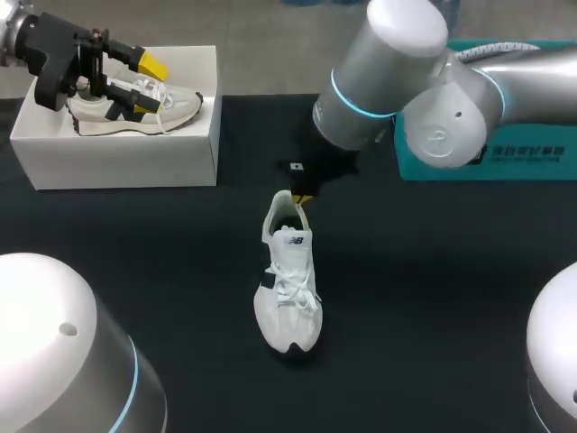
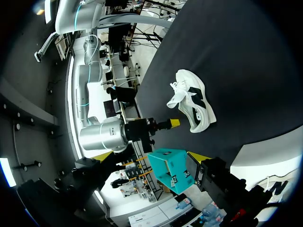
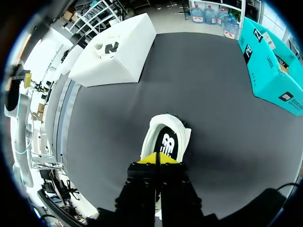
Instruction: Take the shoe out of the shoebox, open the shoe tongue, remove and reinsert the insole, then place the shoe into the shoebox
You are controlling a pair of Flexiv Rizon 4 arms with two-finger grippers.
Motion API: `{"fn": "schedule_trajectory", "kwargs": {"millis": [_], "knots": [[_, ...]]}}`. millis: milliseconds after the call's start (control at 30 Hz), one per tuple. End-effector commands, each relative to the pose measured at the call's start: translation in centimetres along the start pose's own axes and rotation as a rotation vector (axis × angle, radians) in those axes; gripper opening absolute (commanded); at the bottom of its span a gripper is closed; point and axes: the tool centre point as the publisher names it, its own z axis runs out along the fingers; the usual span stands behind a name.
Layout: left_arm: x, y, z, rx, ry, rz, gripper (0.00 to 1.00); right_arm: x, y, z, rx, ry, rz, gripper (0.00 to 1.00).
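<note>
1. Your right gripper [image 3: 158, 158] sits at the heel of the shoe [image 1: 288, 280]. Its yellow tips are drawn narrow, almost touching. You cannot tell from here whether they pinch the edge of the insole [image 3: 165, 142].
2. The shoe lies upright near the middle of the dark table, well apart from the white shoebox [image 1: 117, 153].
3. The insole looks seated inside, so treat this as the removal grip. Catch only its heel edge, not the collar, and peel it up slowly along the shoe.
4. Your left gripper [image 1: 147, 87] hangs wide open over the shoebox, above a second shoe [image 1: 176, 104]. Bringing it over to pin the toe would likely keep the shoe from lifting.
</note>
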Motion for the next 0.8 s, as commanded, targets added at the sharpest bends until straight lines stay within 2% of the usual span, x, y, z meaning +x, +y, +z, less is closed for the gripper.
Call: {"fn": "schedule_trajectory", "kwargs": {"millis": [33, 500, 667, 800], "knots": [[-0.1, 0.0, 0.0, 0.002, 0.004, 0.000, 1.00, 0.5, 0.4, 0.1, 0.005, -0.157, 0.000, 0.00], [-0.1, 0.0, 0.0, 0.002, 0.004, 0.000, 1.00, 0.5, 0.4, 0.1, 0.005, -0.157, 0.000, 0.00], [-0.1, 0.0, 0.0, 0.002, 0.004, 0.000, 1.00, 0.5, -0.1, 1.5, -0.051, -0.141, 0.003, 0.00], [-0.1, 0.0, 0.0, 0.002, 0.004, 0.000, 1.00, 0.4, -0.2, 2.4, -0.049, -0.153, 0.003, 0.00]]}}
